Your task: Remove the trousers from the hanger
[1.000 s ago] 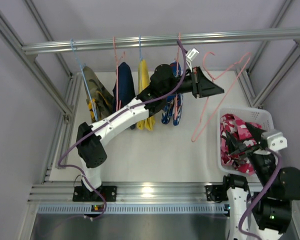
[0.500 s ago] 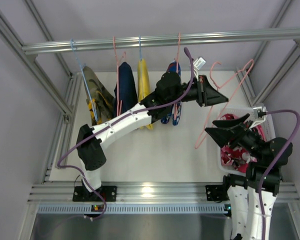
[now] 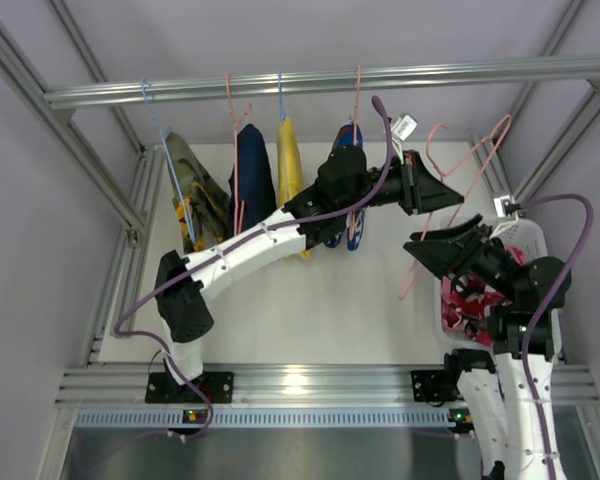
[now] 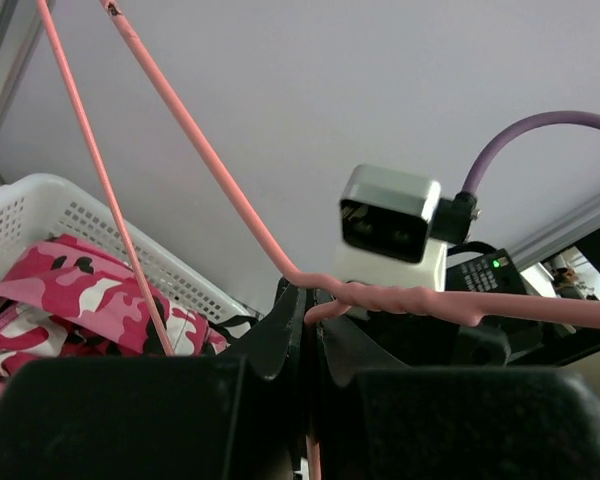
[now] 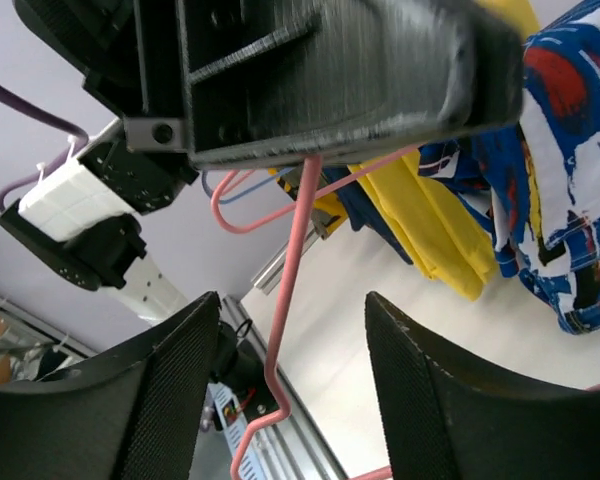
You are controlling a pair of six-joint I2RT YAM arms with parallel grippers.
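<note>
My left gripper (image 3: 452, 196) is shut on the neck of an empty pink hanger (image 3: 470, 160), held up below the right part of the rail; its jaws (image 4: 315, 300) pinch the twisted wire (image 4: 410, 300). The right gripper (image 3: 430, 245) stands open just below, with the hanger's lower wire (image 5: 295, 260) running between its fingers (image 5: 170, 400) without touching them. The red-pink trousers (image 3: 470, 300) lie in the white basket (image 3: 528, 232), also seen in the left wrist view (image 4: 70, 290). The blue printed trousers (image 3: 345, 225) still hang on a pink hanger from the rail (image 5: 565, 200).
An aluminium rail (image 3: 330, 82) crosses the back, carrying an olive printed garment (image 3: 195, 185), a navy one (image 3: 248, 175) and a yellow one (image 3: 288, 165). Frame posts stand at both sides. The left arm stretches diagonally over the white tabletop (image 3: 310, 300).
The right arm moved away from above the basket, leaving the red-pink trousers there, and swung left to the hanger's lower wire. The left gripper carried the empty hanger slightly right.
</note>
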